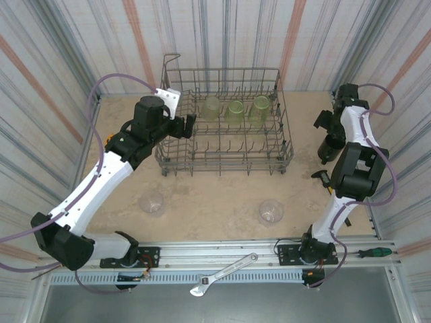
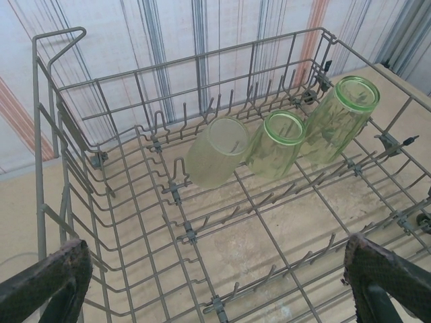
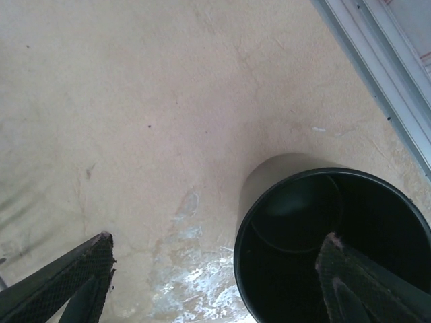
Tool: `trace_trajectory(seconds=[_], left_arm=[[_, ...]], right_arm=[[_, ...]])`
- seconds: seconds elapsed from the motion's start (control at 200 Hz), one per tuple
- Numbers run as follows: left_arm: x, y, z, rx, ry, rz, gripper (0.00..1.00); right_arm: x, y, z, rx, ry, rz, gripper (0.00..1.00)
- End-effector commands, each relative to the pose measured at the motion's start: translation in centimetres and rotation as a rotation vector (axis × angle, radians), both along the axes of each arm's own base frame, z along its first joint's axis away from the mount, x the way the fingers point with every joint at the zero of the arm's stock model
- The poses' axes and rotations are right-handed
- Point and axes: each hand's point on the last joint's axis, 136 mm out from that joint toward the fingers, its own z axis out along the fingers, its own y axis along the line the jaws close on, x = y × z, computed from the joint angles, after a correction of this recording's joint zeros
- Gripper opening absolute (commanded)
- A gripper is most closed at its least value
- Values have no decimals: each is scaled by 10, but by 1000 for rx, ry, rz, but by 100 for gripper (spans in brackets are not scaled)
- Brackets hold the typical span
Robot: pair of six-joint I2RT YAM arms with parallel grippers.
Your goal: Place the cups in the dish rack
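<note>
Picking out the dish rack [image 1: 222, 160] from overhead, sitting at the far middle of the table [image 1: 209, 192], right up near the striped back wall. Counting three cups already in its far row, side by side and tilted against the tines: pale cup [image 2: 217, 151] on the left, middle green cup [image 2: 276, 143] just beside it, right green cup [image 2: 337, 118] next along.

Switching to the left gripper [image 2: 214, 252]: hovering above the rack's near-left corner, fingers [image 2: 47, 282] spread fully wide, holding nothing, wire grid showing between them.

Swinging across to the right side now. Catching the right gripper [image 3: 217, 242] down low over the table off the rack's right end, jaws parted wide and gripping nothing. Spotting the black cup [image 3: 289, 222] standing mouth-up on the table, with one finger [image 3: 350, 276] dipping inside its mouth and the other finger [image 3: 67, 282] sitting well out to the side, apart from the cup wall. Putting that wall between the two pads, then, without a squeeze on it.

Looking back overhead: left clear cup [image 1: 152, 201] and right clear cup [image 1: 271, 211] sitting on the table on the near side of the rack, well apart from each other and from both grippers; not managing to tell whether upright or upended. Noting a wrench [image 1: 222, 274] lying on the near rail between the arm bases, and a green-handled screwdriver [image 1: 377, 252] resting by the right base.
</note>
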Motion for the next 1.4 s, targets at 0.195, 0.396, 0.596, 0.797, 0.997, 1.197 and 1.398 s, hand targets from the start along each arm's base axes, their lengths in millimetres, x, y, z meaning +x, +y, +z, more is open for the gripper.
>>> trace_trajectory(seconds=[0.195,0.396,0.596,0.797,0.997,1.197,1.398], left_arm=[[1,2,0,20,-14,4,99],[0,2,2,17,-14,4,99],[-1,2,2,14,-14,3,99],[0,2,1,21,-15,6,99],[0,1,1,22,-7,2,99],[-1,1,2,21,-10,1,99],[0,3,2,29,-13,10,99]], right_arm=[[-4,0,-26,17,91,31,65],[-4,-4,-39,-3,125,33,49],[-3,-3,-45,14,134,33,21],[-1,1,-31,25,96,31,0],[3,5,-1,32,19,25,0],[8,20,44,57,-97,49,0],[14,31,89,44,-199,66,0]])
